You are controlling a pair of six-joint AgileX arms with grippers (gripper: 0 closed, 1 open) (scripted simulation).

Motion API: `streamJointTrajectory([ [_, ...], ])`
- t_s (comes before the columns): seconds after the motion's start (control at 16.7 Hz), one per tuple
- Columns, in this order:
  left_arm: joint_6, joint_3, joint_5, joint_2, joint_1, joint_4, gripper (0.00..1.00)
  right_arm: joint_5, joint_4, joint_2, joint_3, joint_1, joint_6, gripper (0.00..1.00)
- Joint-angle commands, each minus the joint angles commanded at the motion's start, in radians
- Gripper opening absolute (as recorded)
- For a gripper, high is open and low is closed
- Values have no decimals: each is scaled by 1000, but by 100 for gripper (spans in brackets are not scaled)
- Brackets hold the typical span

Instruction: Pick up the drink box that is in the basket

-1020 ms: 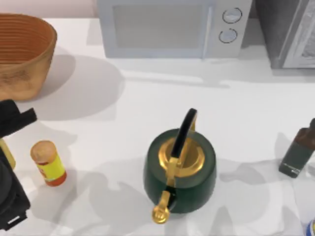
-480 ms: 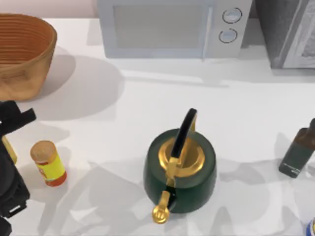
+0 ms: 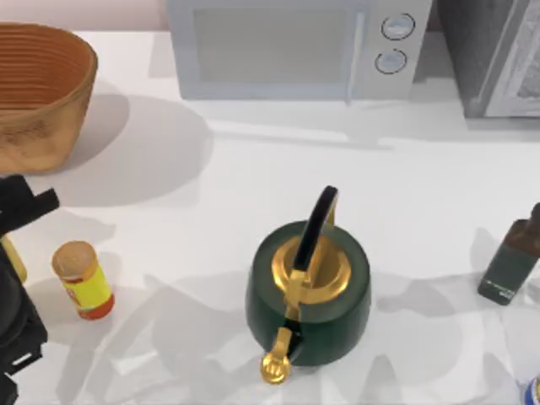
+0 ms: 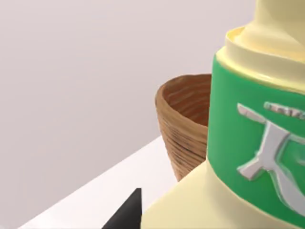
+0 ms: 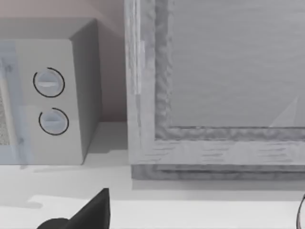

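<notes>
The left gripper (image 3: pixel 18 236) is hovering at the left edge of the table (image 3: pixel 211 211), and it is holding the drink box (image 4: pixel 248 157), its jaws closed narrowly on the slim tan-yellow carton. In the top view the drink box is showing as a yellow sliver tucked against the black body of the hand, outside the basket (image 3: pixel 38 93). The left wrist view is looking straight onto the carton's green patch with its white lettering, and one dark fingertip (image 4: pixel 126 214) is poking in just beside the carton's foot. The basket is sitting beyond the hand, well apart from it, with the ribbed inside of its wall turned toward the wrist camera. The yellow-and-red jar (image 3: pixel 82 280) is standing upright near the hand, on its side toward the green kettle (image 3: pixel 308 291), which is sitting much farther off. The right gripper (image 5: pixel 88 213) is pointing toward the microwave (image 5: pixel 43 95) and a grey cabinet (image 5: pixel 219 81) beside it; whether it is wide or narrow I cannot tell.
</notes>
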Motion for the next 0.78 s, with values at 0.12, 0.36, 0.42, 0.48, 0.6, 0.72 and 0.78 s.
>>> streamJointTrajectory([
  [0.12, 0, 0, 0, 0, 0, 0, 30, 0, 0, 0, 0, 0, 0, 100],
  [0.36, 0, 0, 0, 0, 0, 0, 60, 0, 0, 0, 0, 0, 0, 100],
  [0.42, 0, 0, 0, 0, 0, 0, 68, 0, 0, 0, 0, 0, 0, 100],
  [0.48, 0, 0, 0, 0, 0, 0, 75, 0, 0, 0, 0, 0, 0, 100],
  [0.6, 0, 0, 0, 0, 0, 0, 90, 0, 0, 0, 0, 0, 0, 100],
  [0.72, 0, 0, 0, 0, 0, 0, 100, 0, 0, 0, 0, 0, 0, 100],
  [0.78, 0, 0, 0, 0, 0, 0, 100, 0, 0, 0, 0, 0, 0, 100],
])
